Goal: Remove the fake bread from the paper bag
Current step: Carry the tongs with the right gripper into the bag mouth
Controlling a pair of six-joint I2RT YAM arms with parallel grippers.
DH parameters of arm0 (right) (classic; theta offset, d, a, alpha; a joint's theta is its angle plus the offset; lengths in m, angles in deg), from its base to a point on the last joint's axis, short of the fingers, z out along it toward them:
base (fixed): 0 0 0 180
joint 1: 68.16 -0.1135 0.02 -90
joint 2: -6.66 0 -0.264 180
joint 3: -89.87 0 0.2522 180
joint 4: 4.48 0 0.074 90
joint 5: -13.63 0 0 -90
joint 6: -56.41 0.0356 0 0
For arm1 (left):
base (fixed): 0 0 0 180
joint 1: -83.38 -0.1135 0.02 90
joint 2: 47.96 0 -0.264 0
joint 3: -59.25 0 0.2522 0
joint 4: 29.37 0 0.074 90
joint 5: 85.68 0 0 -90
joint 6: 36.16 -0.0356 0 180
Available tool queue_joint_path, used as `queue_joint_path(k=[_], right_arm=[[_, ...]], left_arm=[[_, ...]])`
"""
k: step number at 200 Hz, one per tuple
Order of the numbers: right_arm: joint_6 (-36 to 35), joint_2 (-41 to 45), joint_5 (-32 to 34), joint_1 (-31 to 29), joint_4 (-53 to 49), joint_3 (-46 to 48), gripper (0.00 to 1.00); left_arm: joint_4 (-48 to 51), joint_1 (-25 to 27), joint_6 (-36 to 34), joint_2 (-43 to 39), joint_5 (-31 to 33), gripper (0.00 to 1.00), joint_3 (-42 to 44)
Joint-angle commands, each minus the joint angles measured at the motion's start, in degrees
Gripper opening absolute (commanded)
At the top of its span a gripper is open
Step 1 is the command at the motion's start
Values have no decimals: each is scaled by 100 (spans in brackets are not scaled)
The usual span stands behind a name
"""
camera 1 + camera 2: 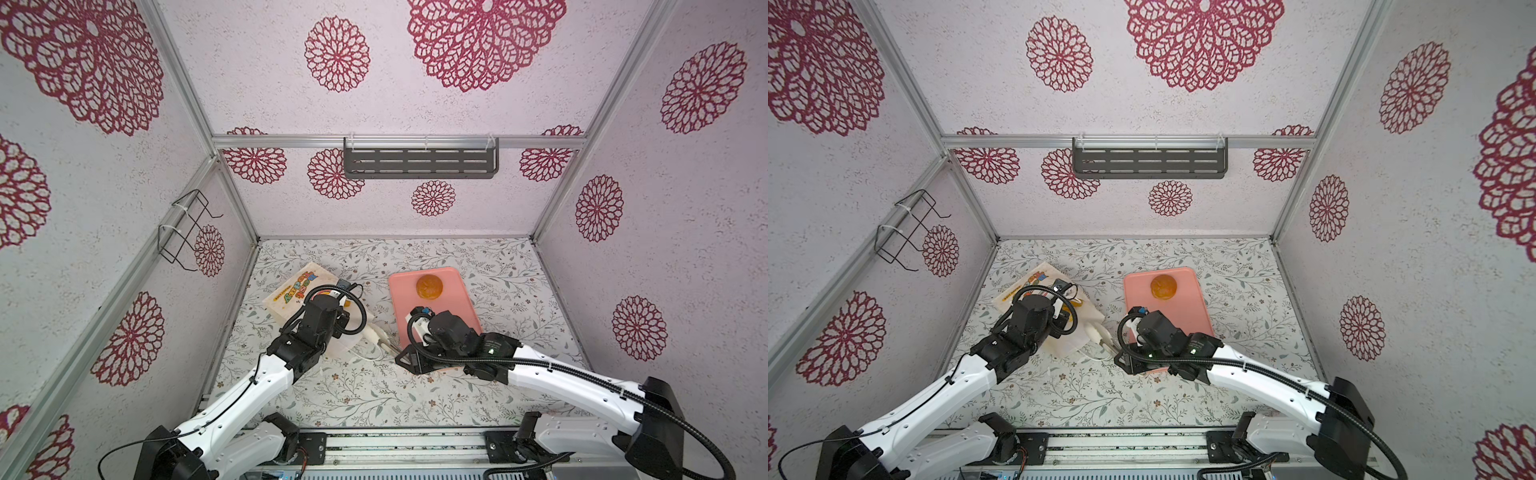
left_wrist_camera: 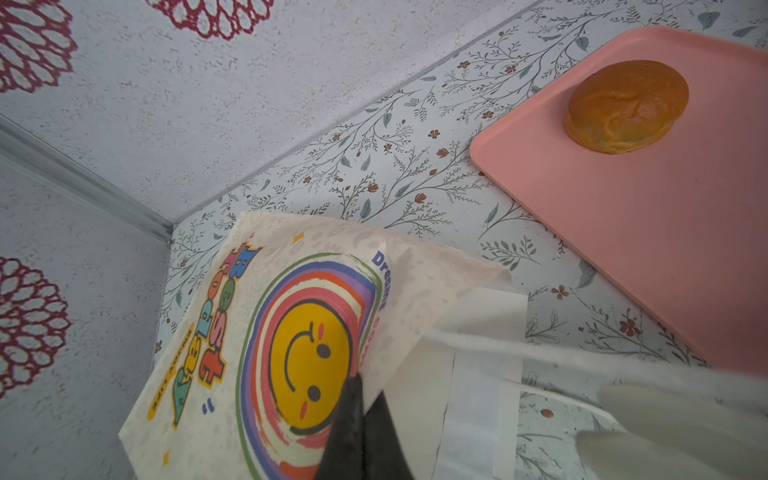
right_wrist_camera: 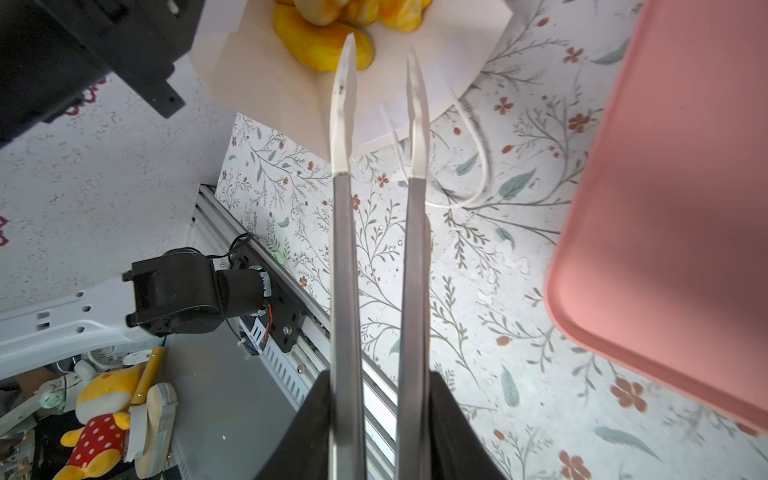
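L gripper (image 2: 361,399) is shut tight, its black jaws pinching the printed face of the paper bag (image 2: 291,266) near an edge. R gripper (image 3: 380,382) clamps a pair of metal tongs (image 3: 345,257). The tongs' white tips stand slightly apart w/ nothing btwn them and reach over the bag's mouth. One tip overlaps a yellow pastry there; we can't tell if it touches.

In both top views the bag lies on its side on the floral table (image 1: 498,266), left of the pink tray (image 1: 453,307).

Print on the bag: a yellow smiley in rainbow rings, "Dream…" in purple beside it, and chunky multicolour lettering starting w/ "B". The rest we can't read for sure.

Fake bread: one round bun (image 1: 429,286) sits at the tray's far end. More yellow pieces (image 3: 328,45) sit in the bag's mouth, clear in the R wrist view but mostly hidden behind the L arm in the top views. Only the L wrist view shows the smiley. Only the R wrist view catches a yellow plush toy (image 3: 104,411) outside the cell.
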Motion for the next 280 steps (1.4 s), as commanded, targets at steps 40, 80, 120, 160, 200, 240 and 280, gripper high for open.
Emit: queue_joint_path(k=[40,80,120,160,200,240,280], right_arm=[[338,-1143,-362,65,2072,-90,35],[391,-1619,-486,326,2550,-200,33],[519,-1951,-688,427,2954,-462,33],[492,-2084,-669,428,2934,-600,33],[569,-2113,-832,405,3117,-595,33],[789,-2207,-933,331,3581,-488,34],[1005,-2328,-924,204,4166,-270,35]], left_arm=[[-164,94,-68,-390,-260,0,81],[-20,95,-226,-585,-220,0,195],[-117,95,-197,-610,-338,0,250],[-153,101,-172,-535,-358,0,251],[-200,95,-147,-592,-447,0,280],[-269,95,-133,-766,-586,0,385],[-141,99,114,-958,-682,0,499]])
